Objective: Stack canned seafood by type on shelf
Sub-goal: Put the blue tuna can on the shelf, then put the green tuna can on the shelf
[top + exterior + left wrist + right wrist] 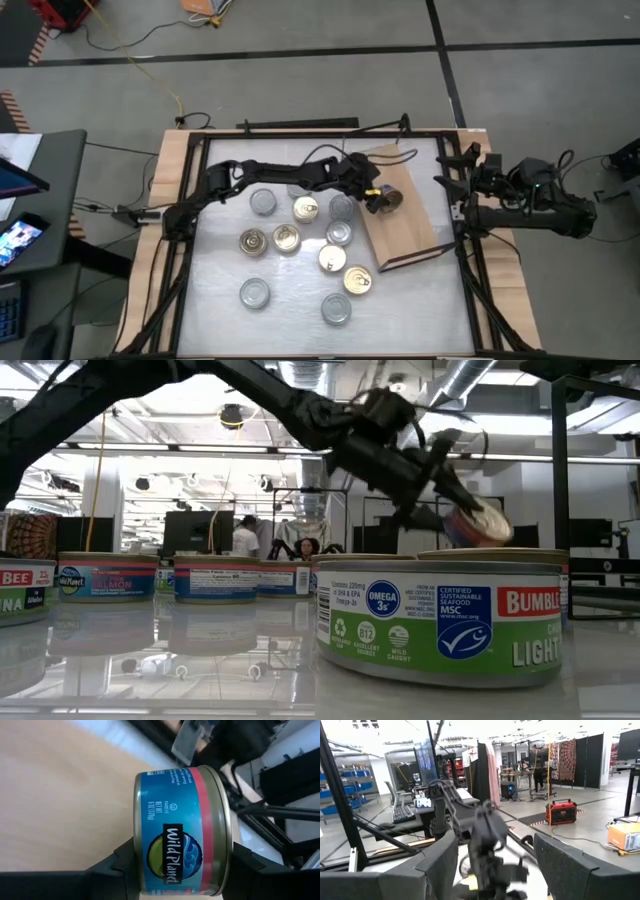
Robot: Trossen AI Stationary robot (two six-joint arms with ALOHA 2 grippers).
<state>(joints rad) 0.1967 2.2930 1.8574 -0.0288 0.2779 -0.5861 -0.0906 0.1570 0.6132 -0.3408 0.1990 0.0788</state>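
Left arm is reaching across the table; left gripper (pixel 380 199) is clamping a blue-labelled round metal tin (pixel 182 832), tilted, above the light-brown wooden board (pixel 410 225). Right gripper (pixel 452 185) is waiting at the table's right edge, jaws standing apart, holding nothing.

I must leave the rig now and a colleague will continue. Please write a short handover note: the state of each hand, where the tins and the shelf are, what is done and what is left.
Left hand: shut on a short round blue-labelled metal tin, held tilted above the flat light-brown wooden board.
Right hand: open, empty, waiting at the right edge of the table.
Tins: eleven short round metal tins, gold-lidded and silver-lidded mixed, stand loose on the white tabletop left of the board.
Done: no tin rests on the board yet.
Left: set this tin down, then bring the others and stack them by type.
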